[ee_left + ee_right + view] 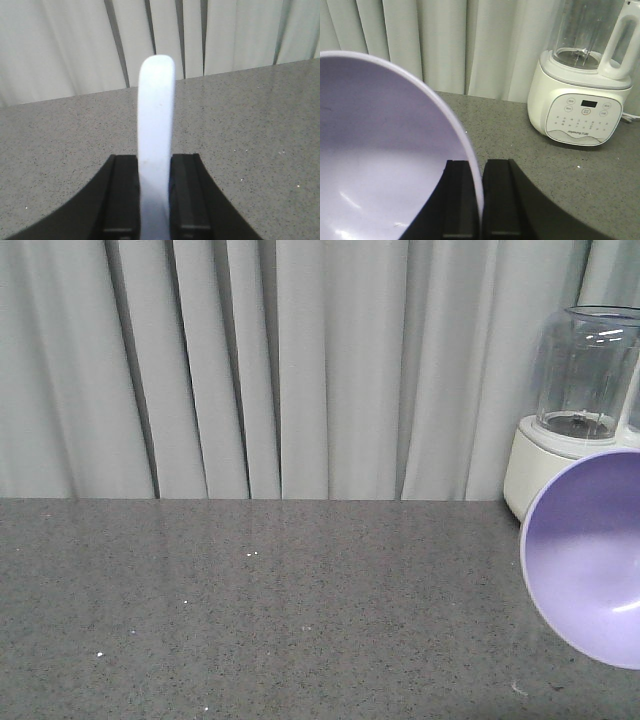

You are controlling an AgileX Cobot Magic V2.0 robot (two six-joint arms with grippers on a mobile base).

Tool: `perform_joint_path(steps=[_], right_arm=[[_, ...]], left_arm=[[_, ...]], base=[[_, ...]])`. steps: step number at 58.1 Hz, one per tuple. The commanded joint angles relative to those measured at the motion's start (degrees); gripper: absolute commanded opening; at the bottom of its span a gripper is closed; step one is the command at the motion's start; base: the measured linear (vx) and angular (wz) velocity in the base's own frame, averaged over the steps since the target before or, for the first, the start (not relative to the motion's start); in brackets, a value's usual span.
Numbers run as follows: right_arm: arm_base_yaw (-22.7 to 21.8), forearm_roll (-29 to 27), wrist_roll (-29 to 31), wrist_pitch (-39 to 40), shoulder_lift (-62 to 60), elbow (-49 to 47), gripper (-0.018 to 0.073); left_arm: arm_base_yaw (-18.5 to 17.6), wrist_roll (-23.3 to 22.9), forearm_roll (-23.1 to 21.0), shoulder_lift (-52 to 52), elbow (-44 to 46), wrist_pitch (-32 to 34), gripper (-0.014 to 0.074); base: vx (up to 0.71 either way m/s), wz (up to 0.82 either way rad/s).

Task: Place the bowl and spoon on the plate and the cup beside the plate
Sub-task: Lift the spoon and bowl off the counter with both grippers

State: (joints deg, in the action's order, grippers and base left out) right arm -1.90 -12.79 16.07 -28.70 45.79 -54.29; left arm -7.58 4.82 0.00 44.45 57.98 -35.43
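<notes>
My left gripper (pixel 155 158) is shut on the pale white-bluish spoon (pixel 156 110), which sticks straight out from between the jaws above the grey counter. My right gripper (pixel 480 163) is shut on the thin rim of the lavender bowl (pixel 380 150), one finger inside it and one outside. In the front view the bowl (pixel 590 560) hangs tilted at the right edge, its inside facing the camera, partly cut off by the frame. The plate and the cup are out of view.
A white blender with a clear jug (pixel 575 400) stands at the back right of the speckled grey counter (pixel 250 610), close behind the bowl; in the right wrist view the blender (pixel 582 95) is at the right. Grey curtains (pixel 250 360) hang behind the counter.
</notes>
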Motion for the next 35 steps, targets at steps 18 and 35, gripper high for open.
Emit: perform_joint_path(steps=[18, 35], right_arm=[[-0.3, -0.6, 0.4, 5.3, -0.5, -1.7, -0.0009], [-0.3, -0.6, 0.4, 5.2, -0.5, -1.7, -0.0009]], left_arm=[[-0.2, -0.1, -0.4, -0.2, 1.5, 4.4, -0.0006], [-0.2, -0.1, -0.4, -0.2, 1.5, 4.4, -0.0006]], base=[[-0.02, 0.0], [-0.1, -0.03]])
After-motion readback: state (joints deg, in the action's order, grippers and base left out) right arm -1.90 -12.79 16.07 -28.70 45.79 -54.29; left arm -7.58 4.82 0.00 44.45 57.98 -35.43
